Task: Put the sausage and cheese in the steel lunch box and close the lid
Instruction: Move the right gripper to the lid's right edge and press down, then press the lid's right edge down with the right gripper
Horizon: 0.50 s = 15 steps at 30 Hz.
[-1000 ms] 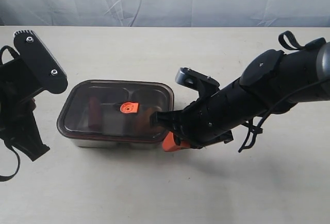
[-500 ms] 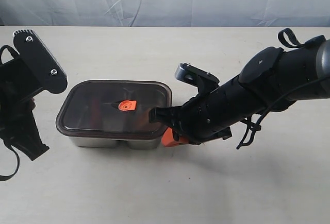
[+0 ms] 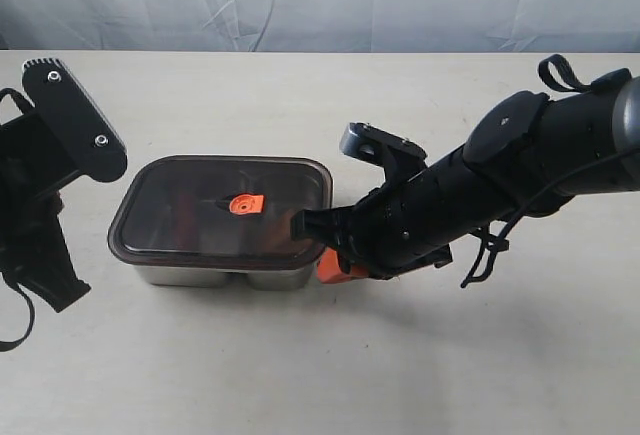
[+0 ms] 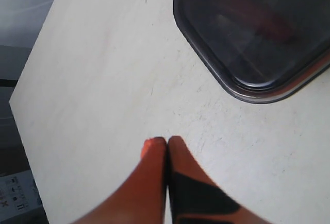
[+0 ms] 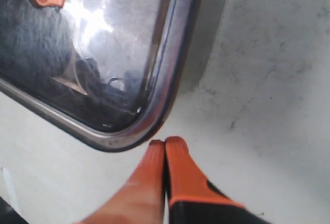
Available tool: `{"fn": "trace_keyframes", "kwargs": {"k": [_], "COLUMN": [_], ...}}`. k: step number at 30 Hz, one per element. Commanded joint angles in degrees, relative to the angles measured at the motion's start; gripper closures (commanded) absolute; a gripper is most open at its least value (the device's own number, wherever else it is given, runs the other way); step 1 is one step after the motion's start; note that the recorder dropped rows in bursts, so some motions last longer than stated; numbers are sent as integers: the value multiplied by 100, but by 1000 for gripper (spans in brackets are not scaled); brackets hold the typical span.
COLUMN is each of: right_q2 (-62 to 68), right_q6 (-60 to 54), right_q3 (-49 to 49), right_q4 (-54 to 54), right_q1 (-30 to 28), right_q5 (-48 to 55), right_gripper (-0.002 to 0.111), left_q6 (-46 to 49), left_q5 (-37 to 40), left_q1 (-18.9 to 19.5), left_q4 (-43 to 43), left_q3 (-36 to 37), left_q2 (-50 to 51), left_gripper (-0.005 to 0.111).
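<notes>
The right arm (image 3: 480, 190) stretches in from the right side toward the middle with its wrist angled downward. The right gripper (image 5: 165, 141) has its orange jaws pressed flat together (no gap shows at the tips). The left arm (image 3: 45, 185) sits folded at the left edge, and the left gripper (image 4: 166, 140) likewise has its jaws closed tip to tip.

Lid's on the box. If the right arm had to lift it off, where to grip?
Likely the short edge of the lid nearest the right gripper, approached from that side: the rim overhangs the steel lunch box there, giving a lip.
</notes>
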Motion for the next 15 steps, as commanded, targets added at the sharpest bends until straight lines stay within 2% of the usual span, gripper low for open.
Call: {"fn": "trace_keyframes", "kwargs": {"k": [1, 11, 15], "right_q2": [-25, -294, -612], "right_q6": [45, 1629, 1655], "right_q3": [-32, -32, -44], "right_q4": [-234, -2026, -1901], "right_q1": [-1, -72, -185], "right_q5": [24, -345, -486], "right_gripper": [109, 109, 109], "left_q6": [-52, -183, -204], "left_q5": [98, 494, 42], "left_q1": [-5, 34, 630], "left_q4": [81, 311, -206], "left_q3": [-21, -21, -21], "left_q2": [-51, -287, -365], "left_gripper": [106, 106, 106]}}
